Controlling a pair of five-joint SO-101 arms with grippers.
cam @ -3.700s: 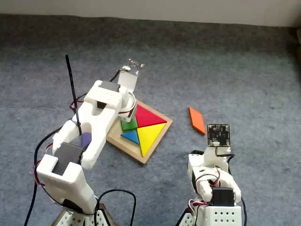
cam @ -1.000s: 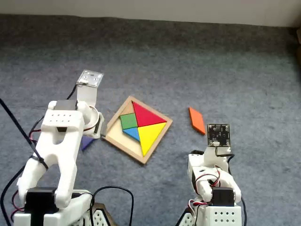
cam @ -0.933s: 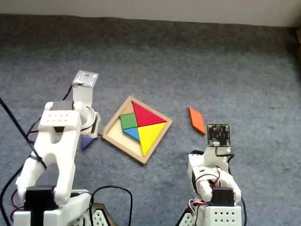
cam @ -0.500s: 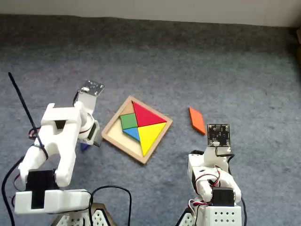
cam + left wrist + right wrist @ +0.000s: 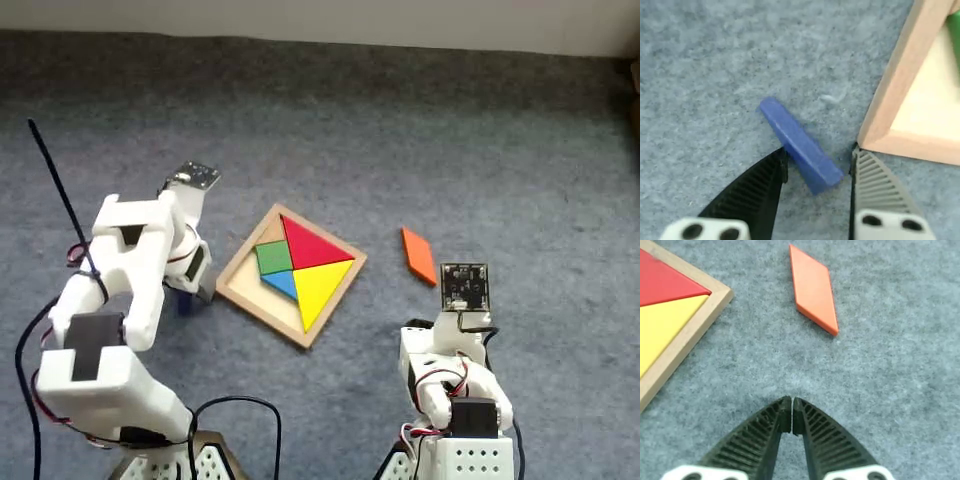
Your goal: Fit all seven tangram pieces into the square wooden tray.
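Grey carpet [image 5: 480,130] covers the whole table beneath both of my grippers.

The square wooden tray [image 5: 340,298] lies turned like a diamond between my two arms. One of its corners [image 5: 900,75] sits right against the tip of my left gripper's grey finger [image 5: 860,160]. Seen from my right wrist, another corner [image 5: 690,335] lies off to one side, ahead of my right fingertips.

Five pieces lie flat inside the tray. The largest are a red triangle [image 5: 310,245] and a yellow triangle [image 5: 318,285], which meet along one long edge. A green square [image 5: 272,257] and a small blue triangle [image 5: 282,286] fill part of the side nearer my left gripper. Bare wood shows along that side.

An orange parallelogram [image 5: 814,289] lies flat on the carpet straight ahead of my right fingertips, well apart from them and outside the tray.

My left gripper [image 5: 819,156] is spread wide, down at the carpet. A blue piece [image 5: 800,145] lies between its two fingers, outside the tray and just beside the tray's corner. The black finger [image 5: 775,170] is at the piece's edge, and a small gap separates the grey finger from it.

My right gripper [image 5: 791,407] is clenched, tips pressed together, with nothing between them.
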